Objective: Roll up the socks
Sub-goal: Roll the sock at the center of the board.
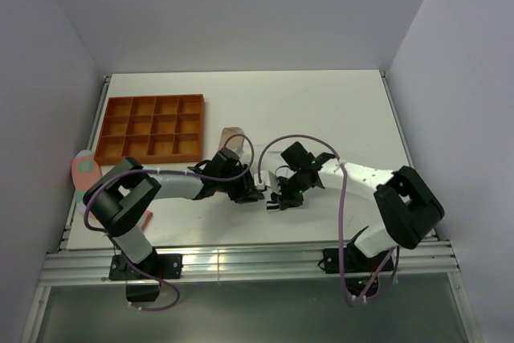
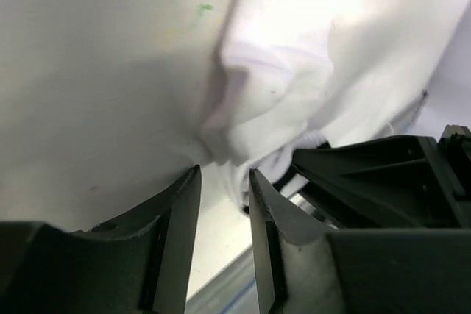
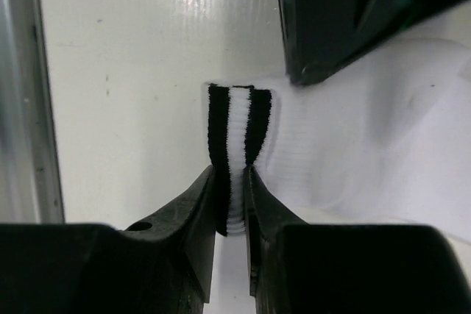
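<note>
The white sock (image 2: 272, 86) with black cuff stripes lies bunched on the table between my two grippers. My right gripper (image 3: 230, 170) is shut on its striped cuff (image 3: 239, 119), pinching the folded edge; the sock's white body (image 3: 353, 145) spreads to the right. My left gripper (image 2: 224, 172) stands slightly open with its tips at the sock's edge and some white fabric between the jaws. In the top view the left gripper (image 1: 250, 193) and right gripper (image 1: 275, 201) almost meet near the table's front. The beige sock (image 1: 231, 136) lies just behind them. The red spotted sock (image 1: 83, 169) lies at the left edge.
An orange compartment tray (image 1: 152, 126) stands at the back left. The metal rail (image 1: 241, 259) runs along the table's front edge, close to both grippers. The left gripper's dark body (image 3: 346, 12) rests over the sock in the right wrist view.
</note>
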{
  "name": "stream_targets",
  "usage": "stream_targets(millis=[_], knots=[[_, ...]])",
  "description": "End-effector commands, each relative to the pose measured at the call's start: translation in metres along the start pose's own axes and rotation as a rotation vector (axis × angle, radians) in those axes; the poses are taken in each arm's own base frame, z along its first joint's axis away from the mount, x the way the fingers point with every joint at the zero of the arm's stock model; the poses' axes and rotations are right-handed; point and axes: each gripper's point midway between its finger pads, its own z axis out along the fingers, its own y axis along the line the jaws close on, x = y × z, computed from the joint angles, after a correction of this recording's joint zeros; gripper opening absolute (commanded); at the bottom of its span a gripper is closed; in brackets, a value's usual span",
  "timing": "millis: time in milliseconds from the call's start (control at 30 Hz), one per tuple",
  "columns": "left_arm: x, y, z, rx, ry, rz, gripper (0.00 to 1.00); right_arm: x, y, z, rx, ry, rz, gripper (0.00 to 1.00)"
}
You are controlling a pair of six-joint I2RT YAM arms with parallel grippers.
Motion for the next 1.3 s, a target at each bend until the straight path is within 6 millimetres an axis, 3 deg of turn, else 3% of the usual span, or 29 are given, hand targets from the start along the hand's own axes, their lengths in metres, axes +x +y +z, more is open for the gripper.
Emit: stream_targets(millis=[0,33,167,200,233,267,333,367,500,667,900,1000,1267], knots=[[-0.017,0.024,-0.007,-0.114,-0.185,0.018,0.39,0.012,0.030,-0.005,-0.216,0.031,0.114,0.09],[-0.025,0.022,-0.012,-0.120,-0.246,0.032,0.35,0.005,0.024,-0.007,-0.227,0.018,0.104,0.09],[-0.025,0.019,-0.027,-0.123,-0.374,0.105,0.32,-0.002,0.029,-0.011,-0.387,0.027,0.200,0.10],[-0.015,0.021,-0.028,-0.124,-0.370,0.139,0.31,-0.002,0.027,-0.011,-0.404,0.030,0.215,0.11],[-0.017,0.011,-0.034,-0.088,-0.406,0.163,0.31,-0.005,0.020,-0.007,-0.427,0.027,0.228,0.11],[-0.012,0.019,-0.035,-0.093,-0.417,0.179,0.30,-0.004,0.025,-0.010,-0.466,0.041,0.259,0.11],[-0.012,0.004,-0.043,-0.028,-0.471,0.228,0.27,-0.008,0.018,-0.009,-0.510,0.040,0.292,0.11],[-0.008,0.007,-0.045,-0.020,-0.478,0.254,0.27,-0.010,0.021,-0.012,-0.540,0.051,0.328,0.11],[-0.003,-0.005,-0.055,0.007,-0.567,0.412,0.22,-0.019,0.001,-0.005,-0.565,0.087,0.412,0.11],[0.010,-0.040,-0.062,0.123,-0.609,0.582,0.35,-0.019,-0.008,0.001,-0.568,0.129,0.501,0.11],[0.019,-0.061,-0.051,0.184,-0.561,0.774,0.60,-0.007,-0.012,0.011,-0.551,0.184,0.553,0.11],[0.026,-0.066,-0.040,0.199,-0.515,0.836,0.64,-0.007,-0.012,0.011,-0.557,0.182,0.560,0.11],[0.027,-0.069,-0.022,0.247,-0.429,0.884,0.57,-0.009,-0.014,0.010,-0.563,0.174,0.567,0.12]])
